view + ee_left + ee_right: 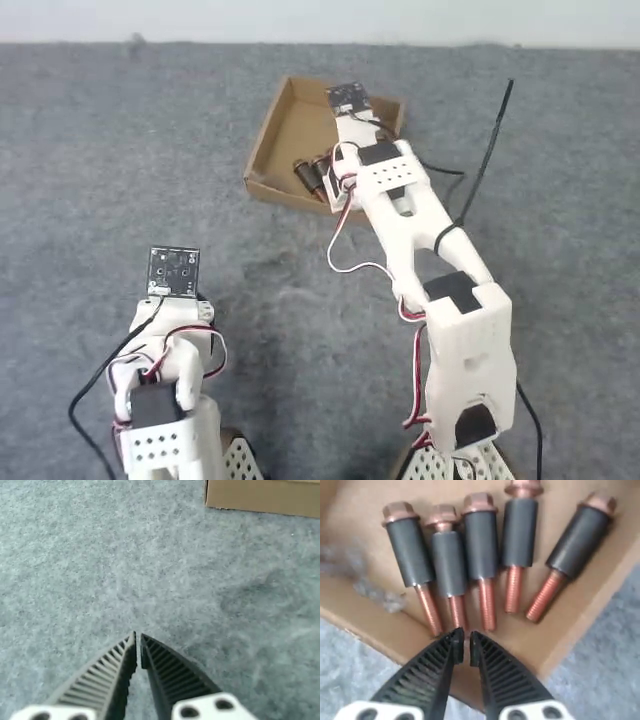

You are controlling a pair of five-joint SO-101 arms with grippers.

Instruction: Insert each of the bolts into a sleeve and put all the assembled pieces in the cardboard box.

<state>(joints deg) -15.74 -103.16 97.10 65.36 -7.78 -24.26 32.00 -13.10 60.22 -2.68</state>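
**Hovering over five finished pieces in the box**

High view: the cardboard box (275,125) sits at about 12 o'clock on the grey mat (130,160). My right arm (405,205) stretches from 5 o'clock up over the box. The assembled pieces (312,172) peek out dark at the box's 6 o'clock side, just beside my wrist. My left arm (170,345) sits folded at 7 o'clock, well apart from the box.

Left wrist view: my left gripper (138,642) hangs over bare mat with its jaws almost together, a thin slit between the tips and nothing in them. A wall of the box shows farther off.

Right wrist view: five bolts (485,605), each seated in a dark sleeve (481,545), lie fanned on the box floor. Their copper heads are away from me and their threaded ends point toward me. My right gripper (463,640) is nearly closed and empty, its tips just beside the thread ends of the middle pieces and over the near wall.

I judge the job at or near its end, so the risk lies in leaving.

- If I dip or swing sideways, my tips could strike the threads and push a bolt back out of its sleeve. They could also set the round pieces rolling.
- If I pull back low, my jaws could catch the near wall and drag or tip the light box, spilling what lies in it.
- My loose cables near the box rim could snag it the same way.
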